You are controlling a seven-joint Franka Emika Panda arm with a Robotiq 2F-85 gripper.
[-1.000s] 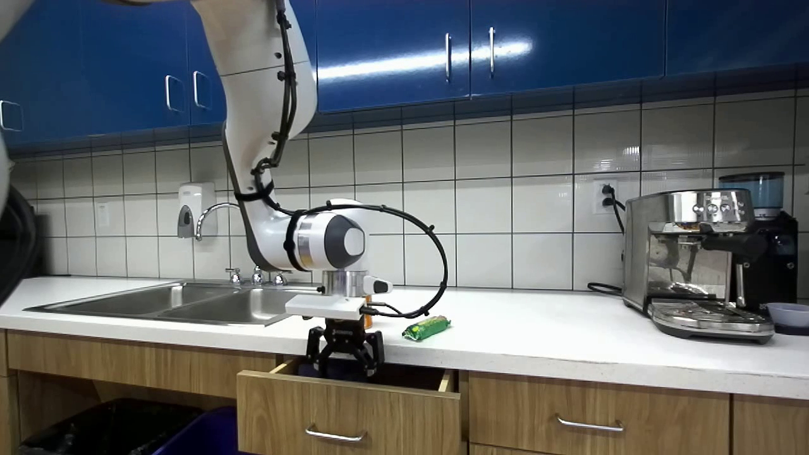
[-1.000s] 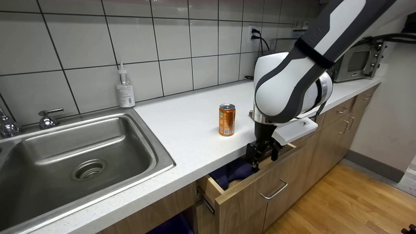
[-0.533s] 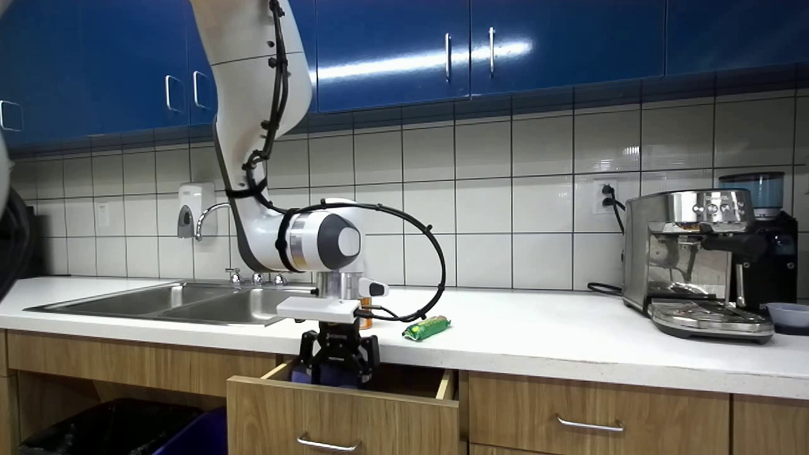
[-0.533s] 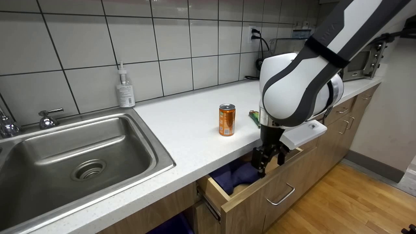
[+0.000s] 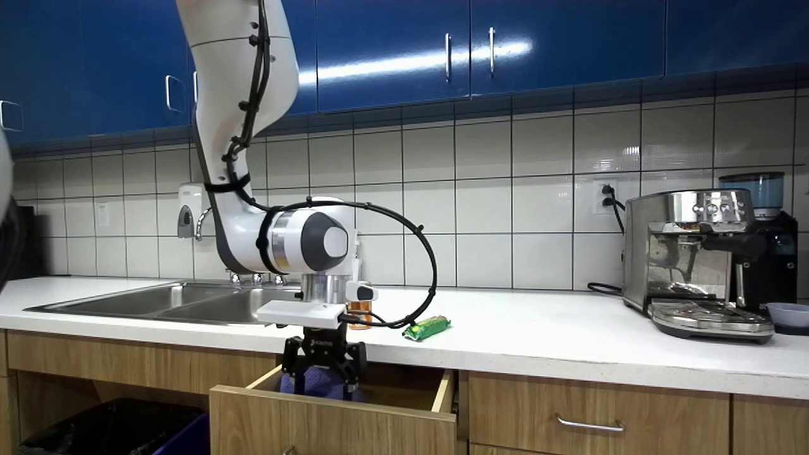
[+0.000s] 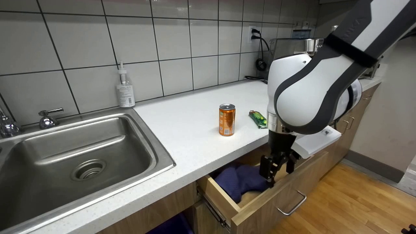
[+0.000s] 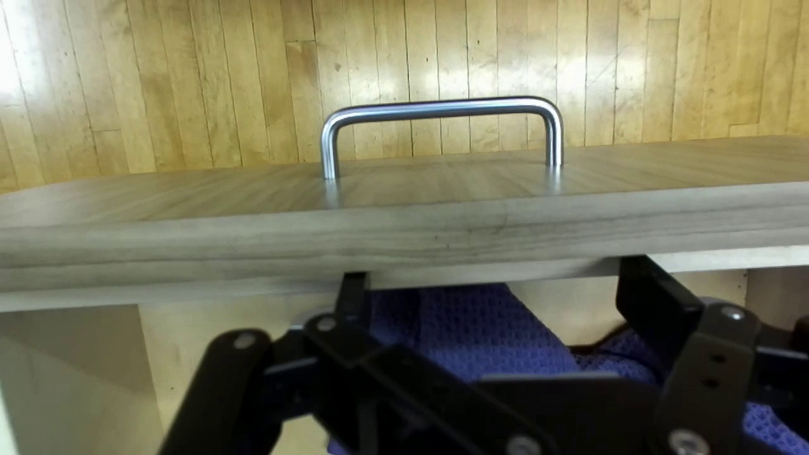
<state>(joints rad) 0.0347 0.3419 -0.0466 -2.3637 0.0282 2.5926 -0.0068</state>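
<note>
Presently I report the pincer [image 5: 323, 387] with its fingers apart, tips down inside the drawer [image 5: 379, 424], just beside its front panel [image 7: 404, 234]; contact I cannot confirm. Purple cloth [image 7: 486, 328] lies beneath the pincer. Higher than its tips, on the counter [image 6: 188, 130], I record an orange can [image 6: 227, 120] and a green packet [image 6: 258, 119].

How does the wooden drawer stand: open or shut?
Open: in both exterior views the wooden drawer juts out past the countertop, showing a purple cloth inside.

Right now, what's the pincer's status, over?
Pincer open, partly inside drawer. Drawer standing open. Purple cloth inside, close by pincer; contact unclear.
</note>
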